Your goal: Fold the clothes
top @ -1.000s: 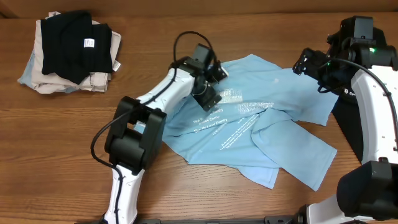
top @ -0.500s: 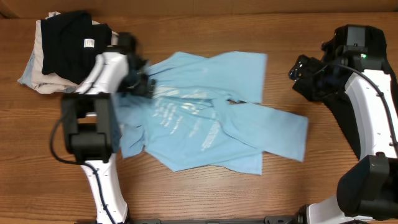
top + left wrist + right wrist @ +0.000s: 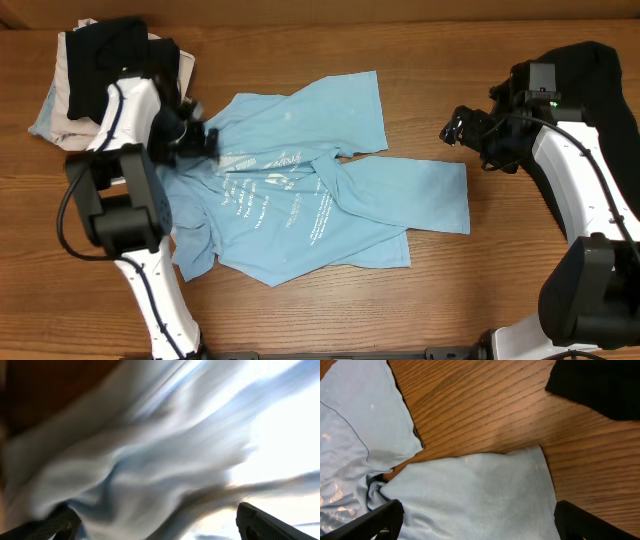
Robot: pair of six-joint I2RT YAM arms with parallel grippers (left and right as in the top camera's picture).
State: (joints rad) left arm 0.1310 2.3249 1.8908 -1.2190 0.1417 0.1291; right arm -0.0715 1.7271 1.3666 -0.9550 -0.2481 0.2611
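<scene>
Bare table [image 3: 500, 290] lies open beyond the T-shirt [image 3: 300, 210]'s right edge. The right gripper [image 3: 455, 128] has its 2 fingers wide above that edge. The left gripper [image 3: 198, 140] is wide too, with blurred blue cloth between its fingers.

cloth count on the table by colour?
Light blue: 2 at least, the crumpled light blue cotton T-shirt with white lettering and a folded cloth in the stack top left.
Black: 2, the folded black garment top left and the loose black cloth far right.
Beige: 1 at least, the folded beige cloth bundle under the folded black one; its layers cannot be told apart.
Total: 5 at least.
</scene>
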